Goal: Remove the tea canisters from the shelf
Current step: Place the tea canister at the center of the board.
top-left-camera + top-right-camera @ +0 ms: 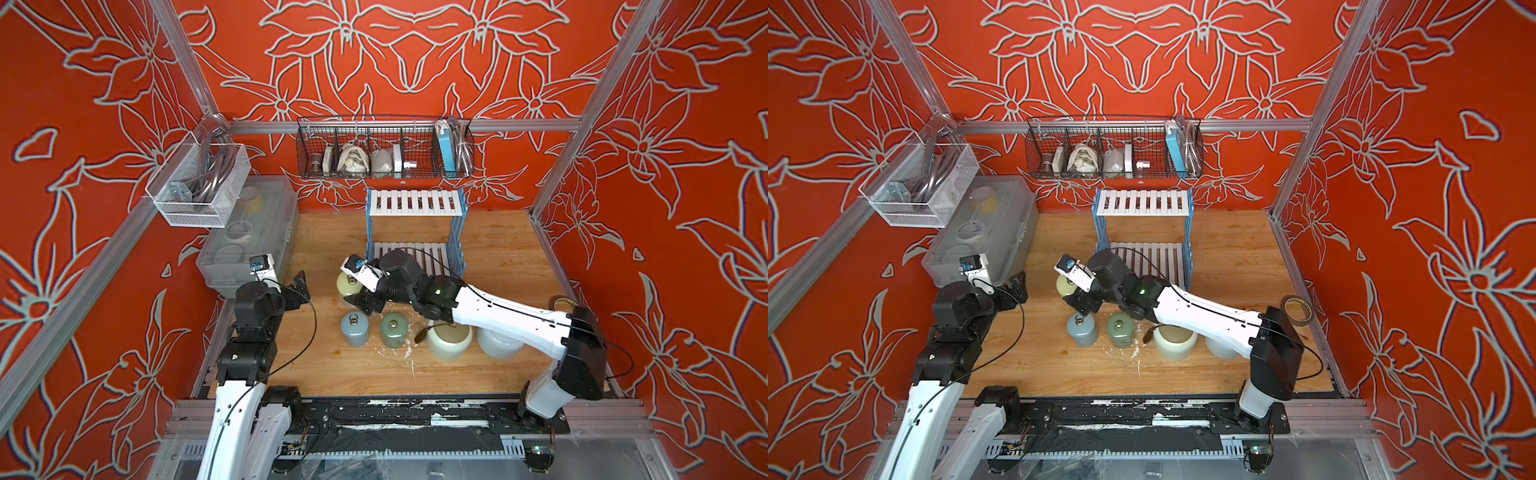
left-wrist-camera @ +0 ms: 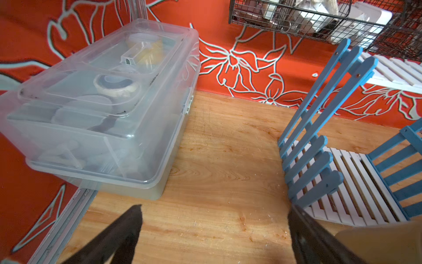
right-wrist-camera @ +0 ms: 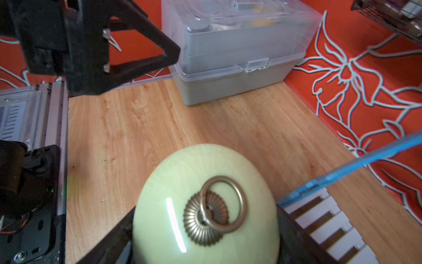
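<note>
The tabletop (image 1: 503, 257) is pale wood with long, fine grain and a few white scuffs near its front edge. At its back stands the shelf (image 1: 415, 202): two tiers of flat white slats carried by light-blue picket-shaped side rails and legs.

Four of the five tea canisters stand on the tabletop in front of the shelf. The olive canister (image 3: 205, 173) is held in the air off the lower tier's front left corner. It is a smooth, glossy cylinder with a domed top, pale yellow-green, with faint crackle lines in the glaze. A dull brass ring lies tipped over on a ribbed, fluted brass rosette at the crown.

The right tool (image 3: 205, 230) pinches this canister, one matte black finger pressed against each side of it. Nearer the front, the blue-grey canister (image 1: 355, 330) and the green canister (image 1: 392, 330) stand side by side, both small and ring-topped. Beside them sit the rounded cream canister (image 1: 451, 343), with a dark tassel hanging at its rim, and the white canister (image 1: 496, 345), partly hidden under the right arm.

The left tool (image 2: 214, 208) hangs spread wide above bare wood near a translucent plastic box (image 1: 253, 224).
</note>
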`<state>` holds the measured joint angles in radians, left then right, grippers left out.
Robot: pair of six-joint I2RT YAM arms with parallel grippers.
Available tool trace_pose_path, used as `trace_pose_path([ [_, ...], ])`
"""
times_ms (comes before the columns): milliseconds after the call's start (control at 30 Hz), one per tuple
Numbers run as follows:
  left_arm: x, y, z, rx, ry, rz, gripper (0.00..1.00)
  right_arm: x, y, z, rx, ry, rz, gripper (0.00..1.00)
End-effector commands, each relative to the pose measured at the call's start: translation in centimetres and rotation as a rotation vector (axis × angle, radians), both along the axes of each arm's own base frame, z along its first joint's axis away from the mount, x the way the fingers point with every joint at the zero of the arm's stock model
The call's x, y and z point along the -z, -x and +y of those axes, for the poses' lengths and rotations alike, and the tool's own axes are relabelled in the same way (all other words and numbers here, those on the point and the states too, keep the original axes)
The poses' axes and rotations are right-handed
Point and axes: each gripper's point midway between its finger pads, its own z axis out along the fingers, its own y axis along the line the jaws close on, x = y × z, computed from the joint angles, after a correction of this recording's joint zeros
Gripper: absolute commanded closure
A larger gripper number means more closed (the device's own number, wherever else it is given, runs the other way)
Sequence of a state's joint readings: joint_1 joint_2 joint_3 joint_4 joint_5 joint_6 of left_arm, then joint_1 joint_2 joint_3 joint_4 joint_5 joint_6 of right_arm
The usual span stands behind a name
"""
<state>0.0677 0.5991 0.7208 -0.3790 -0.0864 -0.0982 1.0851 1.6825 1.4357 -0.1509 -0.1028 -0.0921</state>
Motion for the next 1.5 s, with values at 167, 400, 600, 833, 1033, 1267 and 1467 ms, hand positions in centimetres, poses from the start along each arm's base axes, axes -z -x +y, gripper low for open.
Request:
trace_pose_path([
  [167, -2.6, 0.9, 2.3, -0.136, -0.017, -0.077, 0.02, -1.9, 0.0, 6.7, -0.066, -0.122, -0.022, 0.79],
  [400, -3.5, 1.6, 4.0, -0.238, -0.047, -0.100, 0.02, 0.5, -0.1, 10.1, -0.088, -0.135, 0.013, 0.79],
  [600, -3.8, 2.4, 6.1, -0.361, -0.099, -0.119, 0.06, 3.6, -0.4, 11.9, -0.088, -0.132, 0.045, 0.79],
  [833, -4.1, 2.9, 7.4, -0.434, -0.139, -0.132, 0.09, 6.3, 1.3, 13.8, -0.148, -0.119, 0.073, 0.79],
  [1033, -4.0, 2.8, 7.3, -0.426, -0.136, -0.128, 0.09, 8.5, 1.7, 14.1, -0.153, -0.092, 0.089, 0.79],
  [1267, -3.9, 2.7, 7.1, -0.414, -0.131, -0.129, 0.09, 10.3, 3.1, 14.3, -0.186, -0.056, 0.099, 0.78],
  [1467, -3.8, 2.6, 7.0, -0.408, -0.130, -0.126, 0.09, 12.0, 2.8, 13.7, -0.167, -0.013, 0.080, 0.78],
])
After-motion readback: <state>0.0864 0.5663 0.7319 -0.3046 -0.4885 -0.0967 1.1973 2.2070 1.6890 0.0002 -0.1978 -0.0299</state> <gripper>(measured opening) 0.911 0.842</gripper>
